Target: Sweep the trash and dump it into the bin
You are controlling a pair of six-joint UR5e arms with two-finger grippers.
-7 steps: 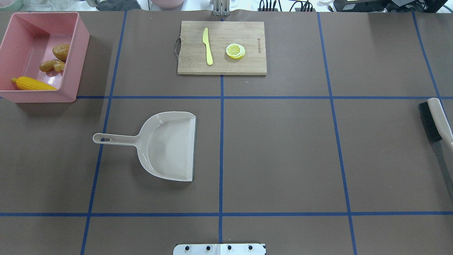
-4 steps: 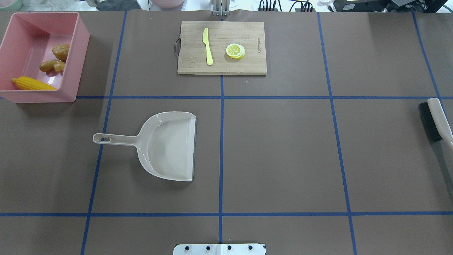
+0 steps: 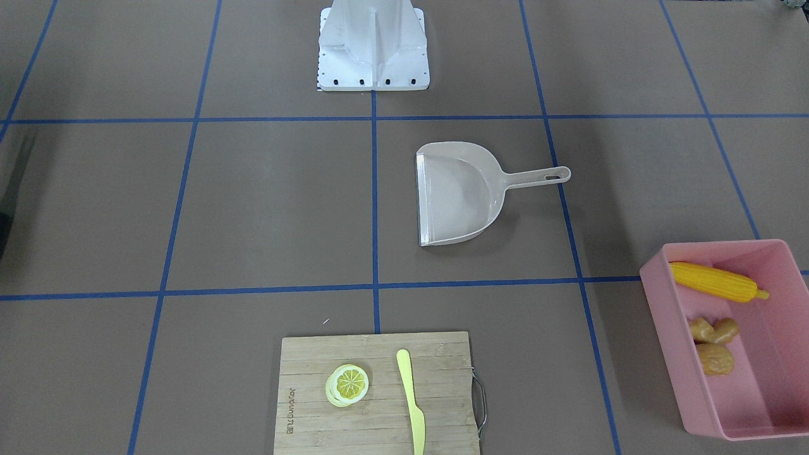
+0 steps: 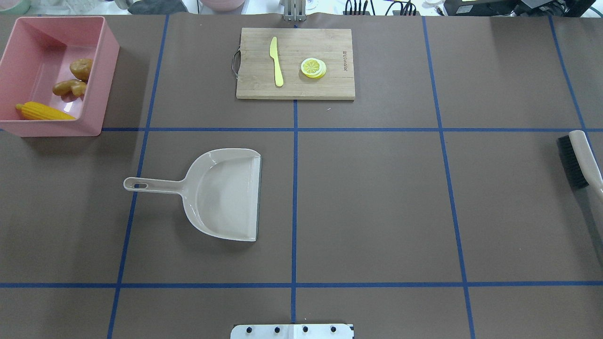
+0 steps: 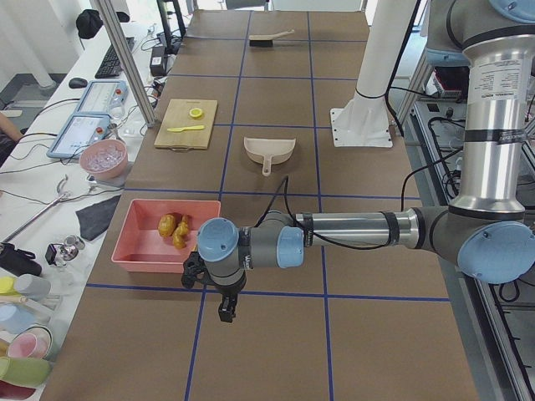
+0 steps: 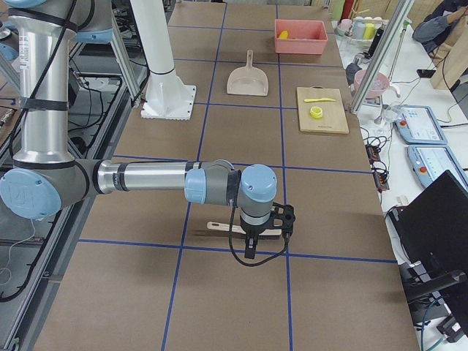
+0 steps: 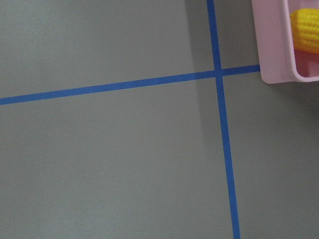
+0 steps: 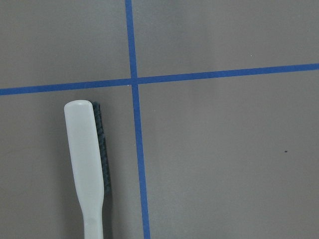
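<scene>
Cutting board (image 4: 254,47) logo (image 4: 344,61) unreadable; trash (image 4: 69,87) lies in bin (image 4: 106,80).

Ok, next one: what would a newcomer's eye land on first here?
The pink bin, far left in the overhead view, already holding the corn cob, ginger root and potato. Then the empty beige dustpan lying flat in the middle, and the wooden cutting board at the far edge with a yellow knife and lemon slice on it.

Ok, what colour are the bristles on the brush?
Black bristles on the beige brush; the overhead view shows them best.
</scene>
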